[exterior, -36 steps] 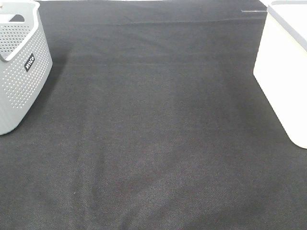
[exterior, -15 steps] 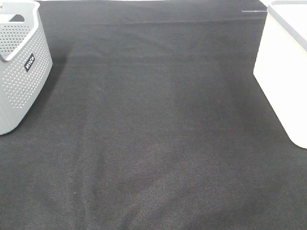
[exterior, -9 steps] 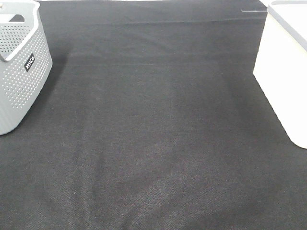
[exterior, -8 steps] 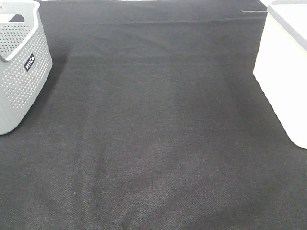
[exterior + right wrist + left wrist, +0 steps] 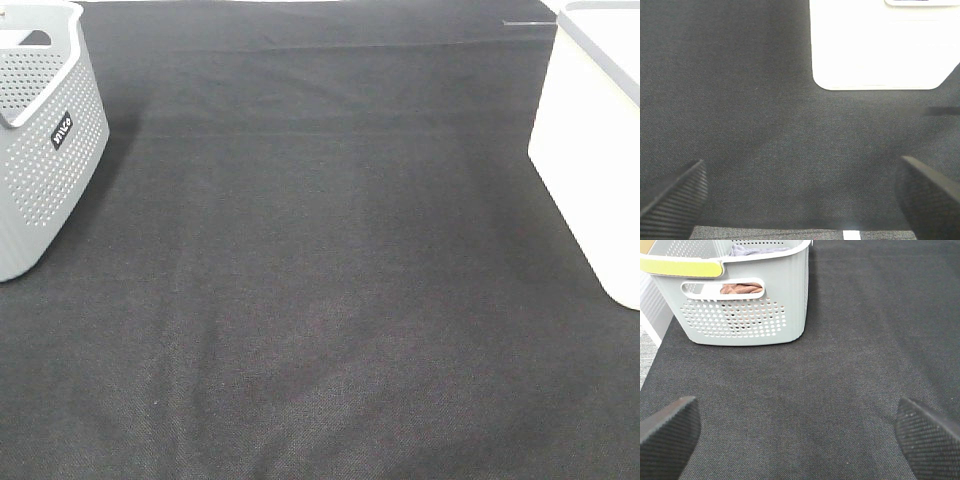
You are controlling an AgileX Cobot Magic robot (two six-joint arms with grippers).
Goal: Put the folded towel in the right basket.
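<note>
No folded towel lies on the black cloth in any view. The white right basket (image 5: 598,150) stands at the right edge; its wall also shows in the right wrist view (image 5: 880,47). My left gripper (image 5: 800,437) is open and empty, hovering over bare cloth in front of the grey basket (image 5: 740,315). Brown cloth (image 5: 740,288) shows through that basket's handle slot and pale grey cloth (image 5: 760,248) at its top. My right gripper (image 5: 800,197) is open and empty over bare cloth, short of the white basket. Neither arm shows in the exterior high view.
The grey perforated basket (image 5: 40,150) stands at the far left of the table. The black cloth (image 5: 330,260) covers the table between the two baskets. The table's near edge (image 5: 790,232) shows in the right wrist view.
</note>
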